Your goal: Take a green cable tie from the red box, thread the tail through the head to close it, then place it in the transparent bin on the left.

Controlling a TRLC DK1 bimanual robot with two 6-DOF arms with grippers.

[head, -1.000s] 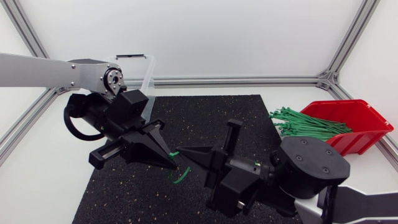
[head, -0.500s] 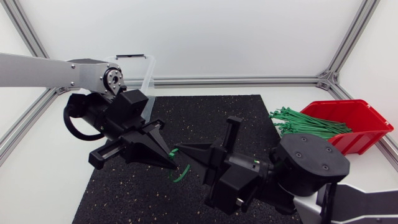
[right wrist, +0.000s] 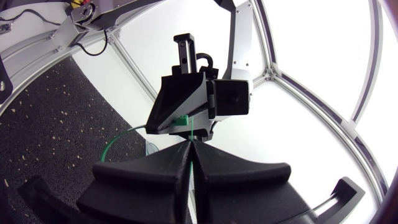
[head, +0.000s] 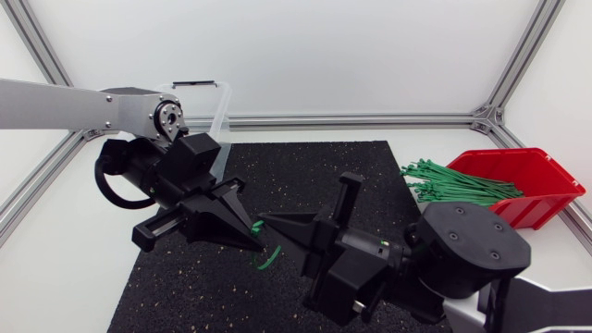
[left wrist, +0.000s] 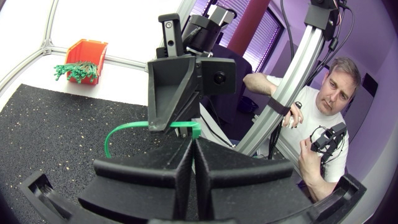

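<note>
Since 0.5 s ago the big round joint housing of the right arm [head: 476,250] has slid slightly toward the red box [head: 546,185]. The left arm [head: 55,104], both gripper tips and the hanging green loop have kept their places.

The black mat [head: 314,166] is coarse and grainy, flecked with pale specks. The left arm is a silver-grey link ending in matte black blocks. The red box is smooth plastic with a sloped open front, and a fanned bundle of spare ties [head: 453,183] pokes out over its edge. The transparent bin [head: 220,104] is clear, thin-walled plastic.

The left gripper [head: 253,242] and right gripper [head: 265,223] meet tip to tip above the mat's middle. Each has its 2 wedge fingers pressed together, with only a seam between them. The left pinches the small square head of the green cable tie [head: 268,261]; the right pinches its thin strap. The rest of the strap droops below in a slim, glossy curve.

Most of the bin is hidden behind the left arm, and the right arm is cut off at the lower edge. Whether the tail has entered the head cannot be told.
</note>
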